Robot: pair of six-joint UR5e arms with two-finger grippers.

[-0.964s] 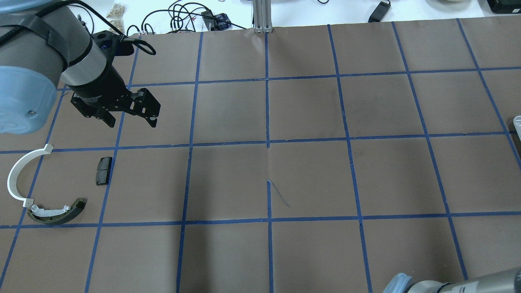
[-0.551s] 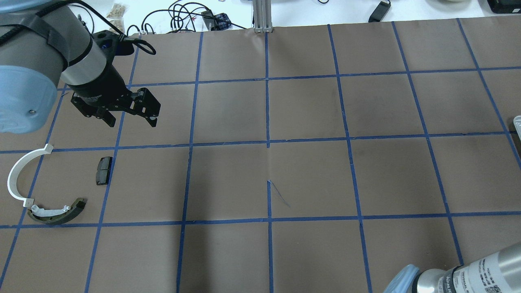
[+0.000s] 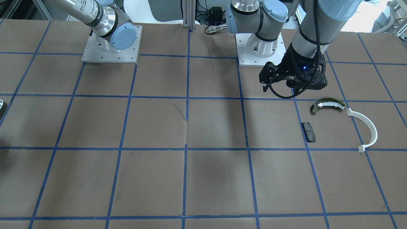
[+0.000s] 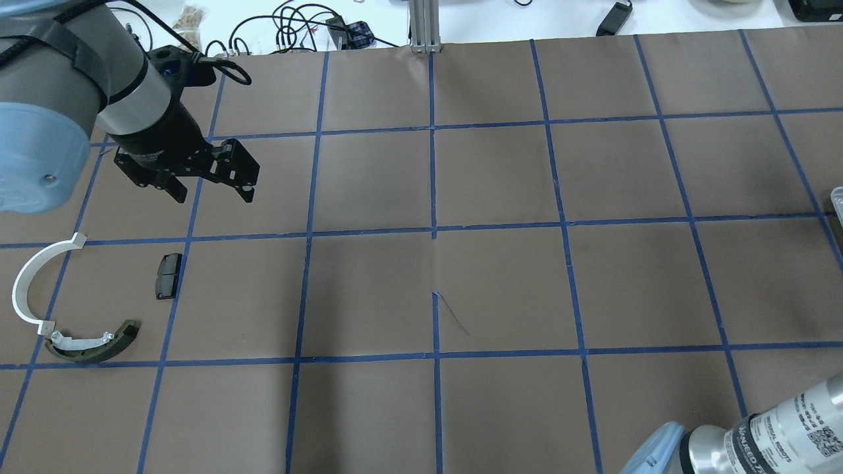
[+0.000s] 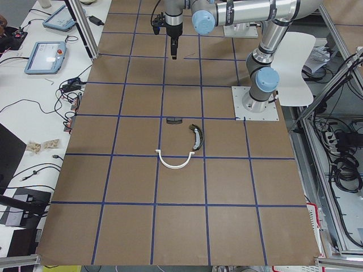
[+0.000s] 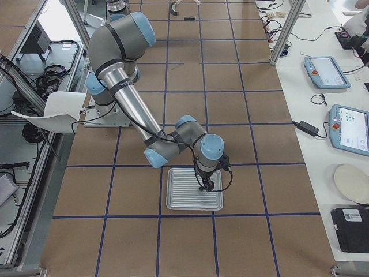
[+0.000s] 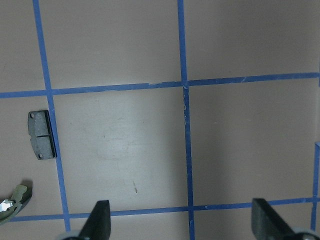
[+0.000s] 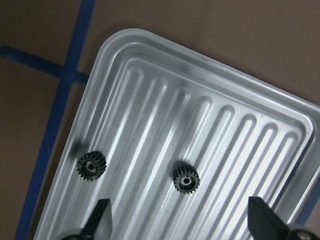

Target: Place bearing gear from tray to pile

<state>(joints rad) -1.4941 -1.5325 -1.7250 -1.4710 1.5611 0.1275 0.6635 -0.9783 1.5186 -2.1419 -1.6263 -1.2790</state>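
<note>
Two small black bearing gears (image 8: 92, 166) (image 8: 186, 180) lie in a ribbed metal tray (image 8: 225, 120), which also shows in the exterior right view (image 6: 181, 196). My right gripper (image 8: 180, 220) is open and empty just above the tray, over the gears. The pile lies at the table's left: a white half-ring strip (image 4: 23, 283), an olive-and-white curved shoe (image 4: 92, 345) and a small black pad (image 4: 168, 275). My left gripper (image 4: 212, 191) is open and empty above the table, beyond the pad and apart from it. The pad (image 7: 41, 134) shows in the left wrist view.
Only the tray's edge (image 4: 838, 197) shows at the right border of the overhead view. Cables (image 4: 290, 26) lie beyond the table's far edge. The arms' base plates (image 3: 111, 44) stand at the robot's side of the table.
My right arm's forearm has come further into the overhead view's bottom right corner. My left gripper has stayed in place, still open.
</note>
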